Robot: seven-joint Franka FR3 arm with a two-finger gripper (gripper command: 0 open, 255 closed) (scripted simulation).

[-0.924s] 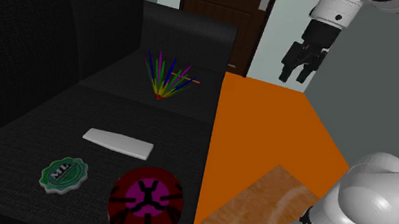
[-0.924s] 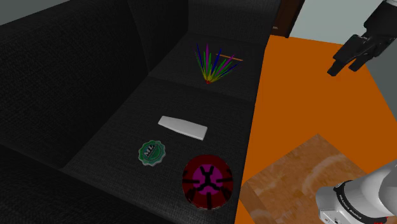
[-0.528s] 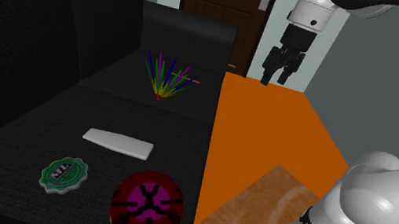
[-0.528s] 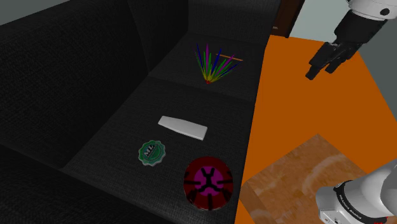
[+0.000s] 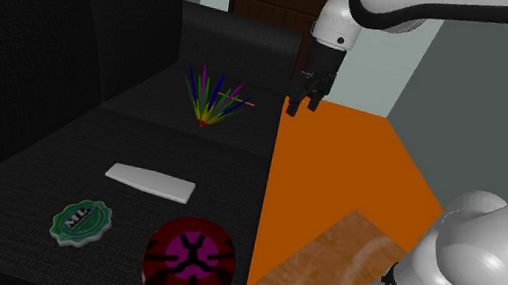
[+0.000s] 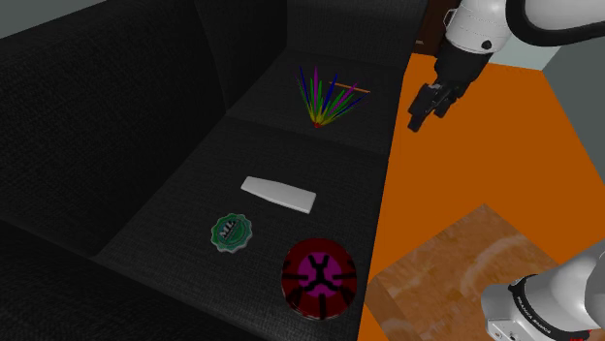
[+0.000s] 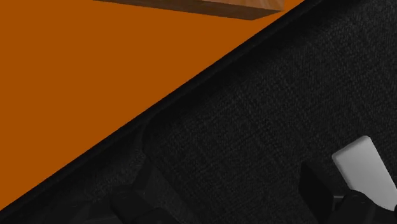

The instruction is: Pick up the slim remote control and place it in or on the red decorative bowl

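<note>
While nothing yet touches it, the slim remote control [image 5: 149,182] lies flat on the near seat cushion of the black sofa [image 5: 40,68]. Reading the shoulder view from its left makes the layout plain. Furthest left sits a green scalloped disc [image 5: 82,221]. Just to the right of it and a little farther back is the remote, a pale, plain slab with its long side running across the cushion. Right again, near the cushion's front edge, stands the red decorative bowl [image 5: 188,262], close to the remote but not touching it. Behind them, on the farther cushion, a fan of coloured sticks [image 5: 210,95] stands apart. Further right the gripper [image 5: 303,101] hangs in the air over the sofa's edge, where it meets the orange floor [image 5: 359,171], well apart from the remote. The wrist view shows its two fingers [image 7: 137,197] standing apart with only sofa fabric between them, so the claw is wide and empty. At the lower right is the wooden stand [image 5: 326,267].

The remote looks thin, stiff and light, probably with a smooth shell that could slip. Its low profile on soft fabric leaves little side wall to catch. I judge the best hold to be across its narrow width near the middle, with the fingers pressed slightly into the cushion and the remote kept level for the short carry to the bowl.
</note>
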